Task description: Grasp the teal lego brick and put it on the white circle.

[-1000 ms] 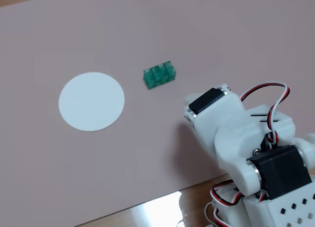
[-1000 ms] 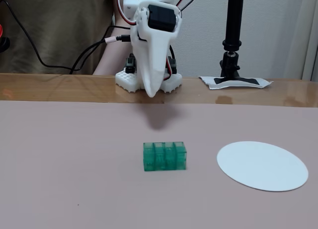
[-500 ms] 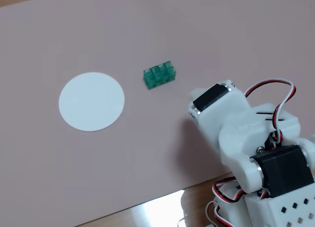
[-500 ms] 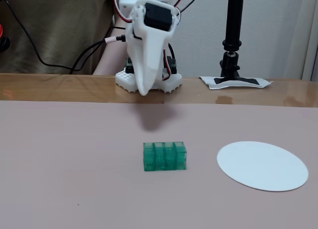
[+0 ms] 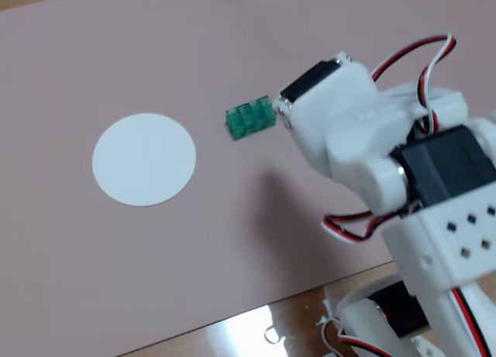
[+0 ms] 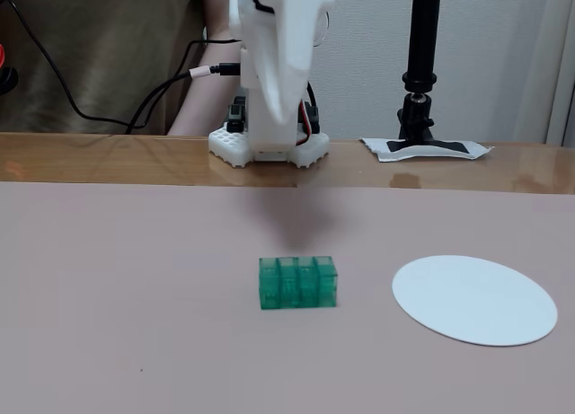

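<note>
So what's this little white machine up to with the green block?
A small white robot arm is meant to pick up the teal lego brick and set it on the white circle. Right now it holds nothing: the brick sits alone on the pinkish table, apart from the circle. The arm hangs in the air above and behind the brick. Whether its jaws are open or shut cannot be told from these views.
</note>
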Action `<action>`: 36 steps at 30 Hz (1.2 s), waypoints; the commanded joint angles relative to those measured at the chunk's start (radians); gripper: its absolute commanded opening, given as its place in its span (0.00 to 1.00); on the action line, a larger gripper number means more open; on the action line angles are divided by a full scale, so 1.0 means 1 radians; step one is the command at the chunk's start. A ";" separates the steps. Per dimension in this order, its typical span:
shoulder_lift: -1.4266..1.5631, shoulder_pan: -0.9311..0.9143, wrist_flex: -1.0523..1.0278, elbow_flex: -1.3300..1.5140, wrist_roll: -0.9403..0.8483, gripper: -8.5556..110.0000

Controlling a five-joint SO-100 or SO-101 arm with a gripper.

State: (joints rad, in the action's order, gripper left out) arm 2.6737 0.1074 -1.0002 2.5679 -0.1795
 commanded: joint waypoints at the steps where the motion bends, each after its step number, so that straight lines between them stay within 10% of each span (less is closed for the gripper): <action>1: -0.229 0.006 0.014 -0.201 0.040 0.07; 16: -0.966 -0.040 -0.132 -0.672 0.083 0.11; 23: -1.109 -0.028 -0.192 -0.746 0.008 0.31; 36: -1.301 0.006 -0.196 -0.811 -0.005 0.28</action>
State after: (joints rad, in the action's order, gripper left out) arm 1.4021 0.1043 -1.1919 1.8055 -0.1779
